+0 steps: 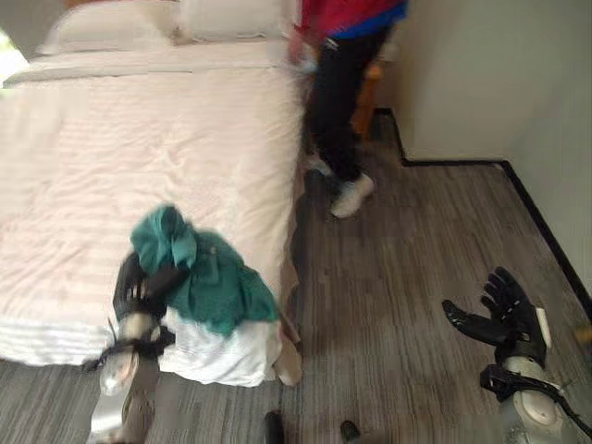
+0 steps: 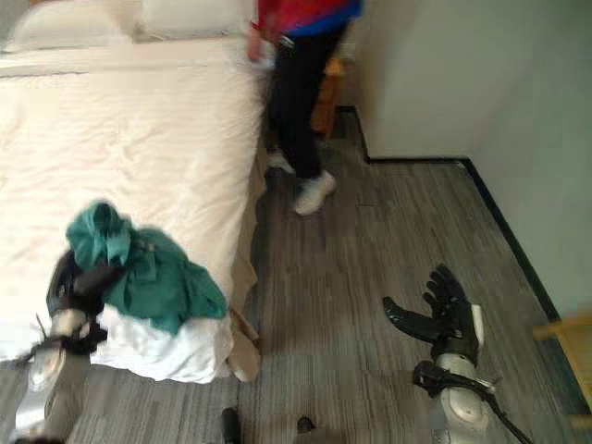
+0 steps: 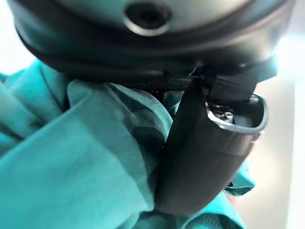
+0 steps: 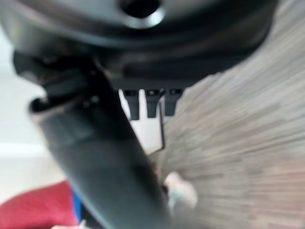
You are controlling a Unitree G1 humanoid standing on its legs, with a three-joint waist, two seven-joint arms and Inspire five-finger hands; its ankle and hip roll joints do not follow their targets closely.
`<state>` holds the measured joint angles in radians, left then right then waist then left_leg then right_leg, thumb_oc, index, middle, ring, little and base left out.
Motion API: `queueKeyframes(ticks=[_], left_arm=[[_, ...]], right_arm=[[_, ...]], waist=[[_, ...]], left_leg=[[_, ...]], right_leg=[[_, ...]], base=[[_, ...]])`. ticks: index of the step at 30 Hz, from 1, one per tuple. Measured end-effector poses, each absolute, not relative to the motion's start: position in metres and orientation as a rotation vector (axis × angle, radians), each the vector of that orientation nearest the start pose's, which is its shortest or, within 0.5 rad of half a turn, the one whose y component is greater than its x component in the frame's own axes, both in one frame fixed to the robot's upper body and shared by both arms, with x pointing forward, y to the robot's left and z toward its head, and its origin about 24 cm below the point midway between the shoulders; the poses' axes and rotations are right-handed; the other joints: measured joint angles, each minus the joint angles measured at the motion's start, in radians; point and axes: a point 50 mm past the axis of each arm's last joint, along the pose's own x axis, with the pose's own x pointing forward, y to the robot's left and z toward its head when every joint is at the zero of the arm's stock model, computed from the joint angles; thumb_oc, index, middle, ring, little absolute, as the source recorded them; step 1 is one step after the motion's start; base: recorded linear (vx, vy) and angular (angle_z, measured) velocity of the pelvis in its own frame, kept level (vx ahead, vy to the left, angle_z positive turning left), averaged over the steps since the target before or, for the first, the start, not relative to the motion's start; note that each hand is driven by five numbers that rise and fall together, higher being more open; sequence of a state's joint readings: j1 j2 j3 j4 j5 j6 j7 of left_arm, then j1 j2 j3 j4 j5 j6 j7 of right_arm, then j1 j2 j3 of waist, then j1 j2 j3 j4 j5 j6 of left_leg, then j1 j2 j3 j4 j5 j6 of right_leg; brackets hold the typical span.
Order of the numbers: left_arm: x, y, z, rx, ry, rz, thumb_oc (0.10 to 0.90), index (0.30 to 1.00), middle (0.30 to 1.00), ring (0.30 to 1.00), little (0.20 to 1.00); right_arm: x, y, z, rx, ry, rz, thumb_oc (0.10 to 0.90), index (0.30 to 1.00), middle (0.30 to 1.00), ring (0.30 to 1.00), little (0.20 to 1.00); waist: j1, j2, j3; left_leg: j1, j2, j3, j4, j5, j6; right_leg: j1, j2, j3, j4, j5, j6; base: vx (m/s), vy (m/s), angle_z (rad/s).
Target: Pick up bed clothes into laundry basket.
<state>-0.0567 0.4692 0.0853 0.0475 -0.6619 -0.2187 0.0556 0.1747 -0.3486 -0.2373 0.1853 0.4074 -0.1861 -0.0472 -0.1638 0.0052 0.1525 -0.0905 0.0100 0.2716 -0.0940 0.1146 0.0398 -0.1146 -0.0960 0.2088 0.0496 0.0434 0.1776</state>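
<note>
Green clothes [image 1: 208, 273] are held up in a bunch above the corner of the bed [image 1: 139, 157]. The left hand [image 1: 143, 282] is gripping them, with its thumb [image 3: 205, 152] pressing into a thick fold. The cloth is looking soft, light and limp, so it is probably going to sag and trail when carried; holding a big bunch near the middle seems safest. The right hand [image 1: 499, 314] is hanging open over the floor [image 1: 416, 240], holding nothing. A person [image 1: 342, 83] is standing beside the bed.
</note>
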Motion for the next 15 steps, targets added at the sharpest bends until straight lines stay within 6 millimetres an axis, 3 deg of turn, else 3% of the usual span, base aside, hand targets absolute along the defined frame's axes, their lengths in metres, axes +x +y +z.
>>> queueKeyframes(ticks=[1,2,3,4,5,7,8,9,10,11,12,13,14,15], left_arm=[[0.267,0.257,0.109,-0.180,-0.300,0.125,0.400,0.300,0.300,0.300,0.300],[0.271,0.256,0.116,-0.148,-0.317,0.110,0.400,0.300,0.300,0.300,0.300],[0.274,0.252,0.117,-0.135,-0.317,0.097,0.400,0.300,0.300,0.300,0.300],[0.276,0.246,0.117,-0.137,-0.316,0.087,0.400,0.300,0.300,0.300,0.300],[0.277,0.236,0.113,-0.147,-0.304,0.063,0.400,0.300,0.300,0.300,0.300],[0.272,0.231,0.105,-0.167,-0.283,0.060,0.400,0.300,0.300,0.300,0.300],[0.271,0.227,0.104,-0.167,-0.277,0.037,0.400,0.300,0.300,0.300,0.300],[0.270,0.227,0.105,-0.168,-0.286,0.035,0.400,0.300,0.300,0.300,0.300],[0.263,0.234,0.102,-0.171,-0.285,0.063,0.400,0.300,0.300,0.300,0.300],[0.242,0.262,0.086,-0.145,-0.224,0.175,0.400,0.300,0.300,0.300,0.300],[0.234,0.271,0.076,-0.151,-0.176,0.225,0.400,0.300,0.300,0.300,0.300],[0.230,0.272,0.070,-0.172,-0.143,0.239,0.400,0.300,0.300,0.300,0.300],[0.226,0.271,0.068,-0.195,-0.148,0.246,0.400,0.300,0.300,0.300,0.300],[0.220,0.268,0.062,-0.221,-0.142,0.261,0.400,0.300,0.300,0.300,0.300]], right_arm=[[0.192,-0.293,0.011,0.046,0.083,-0.406,0.800,0.900,0.900,0.900,0.900],[0.195,-0.284,0.007,0.085,0.083,-0.400,0.800,0.900,0.900,0.900,0.900],[0.192,-0.283,0.005,0.082,0.093,-0.395,0.800,0.900,0.900,0.900,0.900],[0.191,-0.284,0.004,0.080,0.100,-0.402,0.800,0.900,0.900,0.900,0.900],[0.191,-0.282,0.003,0.079,0.107,-0.413,0.800,0.900,0.900,0.900,0.900],[0.193,-0.279,0.003,0.069,0.105,-0.403,0.800,0.900,0.900,0.900,0.900],[0.192,-0.279,0.007,0.062,0.089,-0.404,0.800,0.900,0.900,0.900,0.900],[0.197,-0.277,0.014,0.062,0.060,-0.393,0.800,0.900,0.900,0.900,0.900],[0.210,-0.270,0.021,0.058,0.032,-0.356,0.800,0.900,0.900,0.900,0.900],[0.239,-0.236,0.031,0.098,-0.016,-0.229,0.800,0.900,0.900,0.900,0.900],[0.245,-0.225,0.040,0.103,-0.052,-0.171,0.800,0.900,0.900,0.900,0.900],[0.246,-0.224,0.051,0.098,-0.103,-0.149,0.800,0.900,0.900,0.900,0.900],[0.245,-0.227,0.054,0.087,-0.121,-0.142,0.800,0.900,0.900,0.900,0.900],[0.243,-0.232,0.056,0.059,-0.122,-0.133,0.800,0.900,0.900,0.900,0.900]], waist=[[-0.029,-0.016,0.010],[-0.004,-0.019,0.018],[-0.002,-0.009,0.024],[-0.004,0.001,0.031],[0.021,0.012,0.037],[0.061,0.015,0.041],[0.063,-0.011,0.023],[0.063,-0.021,0.021],[0.084,-0.014,0.028],[0.147,-0.022,0.030],[0.150,-0.034,0.028],[0.145,-0.031,0.025],[0.148,-0.014,0.017],[0.152,0.024,-0.004]], left_leg=[[-0.001,0.008,0.060,0.012,0.020,0.010],[0.008,0.039,0.139,0.010,0.013,0.039],[0.015,0.061,0.178,0.007,0.007,0.045],[0.017,0.081,0.204,0.020,0.011,0.043],[0.056,0.133,0.299,0.026,0.012,0.043],[0.103,0.154,0.353,0.029,-0.018,0.065],[0.115,0.136,0.382,0.036,-0.018,0.061],[0.106,0.153,0.411,0.072,-0.008,0.039],[0.105,0.195,0.427,0.112,-0.008,0.040],[0.073,0.309,0.465,0.307,-0.045,0.038],[0.070,0.285,0.487,0.289,-0.095,-0.024],[0.046,0.216,0.452,0.185,-0.104,-0.057],[0.041,0.198,0.473,0.120,-0.045,-0.077],[0.020,0.214,0.487,0.119,0.063,-0.052]], right_leg=[[-0.016,-0.012,-0.055,-0.037,0.010,0.005],[-0.051,-0.038,-0.177,-0.004,-0.007,-0.031],[-0.067,-0.051,-0.245,0.041,-0.013,-0.041],[-0.072,-0.067,-0.300,0.097,-0.027,-0.022],[-0.079,-0.138,-0.471,0.331,-0.072,-0.046],[-0.035,-0.207,-0.524,0.452,-0.081,-0.037],[0.047,-0.256,-0.530,0.391,-0.042,-0.029],[0.061,-0.244,-0.573,0.333,-0.067,-0.019],[0.027,-0.233,-0.660,0.328,-0.066,-0.042],[-0.012,-0.179,-0.768,0.278,-0.009,-0.161],[-0.011,-0.172,-0.797,0.216,0.019,-0.194],[-0.005,-0.151,-0.813,0.156,0.022,-0.205],[-0.003,-0.109,-0.794,0.122,0.009,-0.193],[0.005,-0.064,-0.759,0.102,-0.036,-0.165]], base=[[-0.24,0.001,-1.52],[-0.22,0.106,-1.62],[-0.26,0.089,-1.70],[-0.19,0.126,-1.69],[-0.23,0.073,-1.77],[-0.17,0.036,-1.63],[-0.25,-0.025,-1.10],[-0.36,-0.070,-1.35],[-0.26,-0.191,-2.95],[-0.22,-0.270,-3.53],[-0.15,-0.398,-3.29],[-0.10,-0.498,-1.77],[-0.08,-0.519,-1.44],[-0.05,-0.377,-1.09]])
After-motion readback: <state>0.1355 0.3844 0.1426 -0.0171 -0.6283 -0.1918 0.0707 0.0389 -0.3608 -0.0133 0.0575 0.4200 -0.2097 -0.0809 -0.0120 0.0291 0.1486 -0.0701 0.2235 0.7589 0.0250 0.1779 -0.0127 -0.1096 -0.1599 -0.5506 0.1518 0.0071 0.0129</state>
